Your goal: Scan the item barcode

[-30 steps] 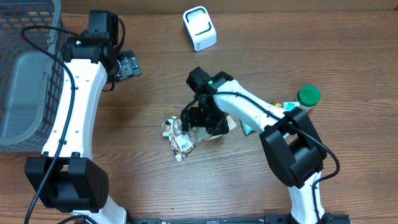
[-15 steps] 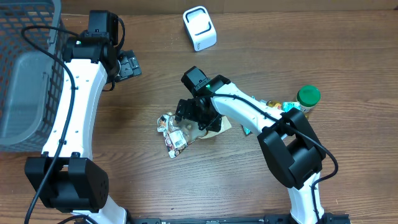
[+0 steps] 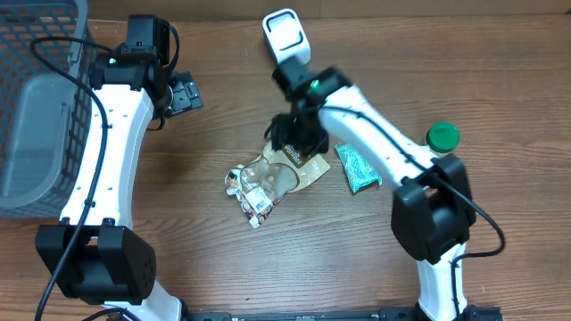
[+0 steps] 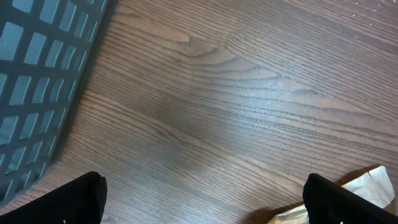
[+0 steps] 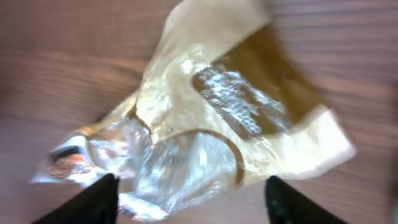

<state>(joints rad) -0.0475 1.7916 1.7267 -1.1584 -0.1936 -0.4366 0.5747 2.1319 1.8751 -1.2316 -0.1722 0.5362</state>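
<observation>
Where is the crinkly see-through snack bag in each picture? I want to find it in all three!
Overhead: the snack bag lies in the middle of the table, left of the green packet.
Left wrist: only a pale corner shows, probably the snack bag, at the bottom right edge.
Right wrist: the snack bag fills the middle of the picture.
Shared landmark: the brown wooden table under it.

A grey mesh basket (image 3: 27, 27) and a green-capped bottle (image 3: 442, 137) stand well apart.
</observation>
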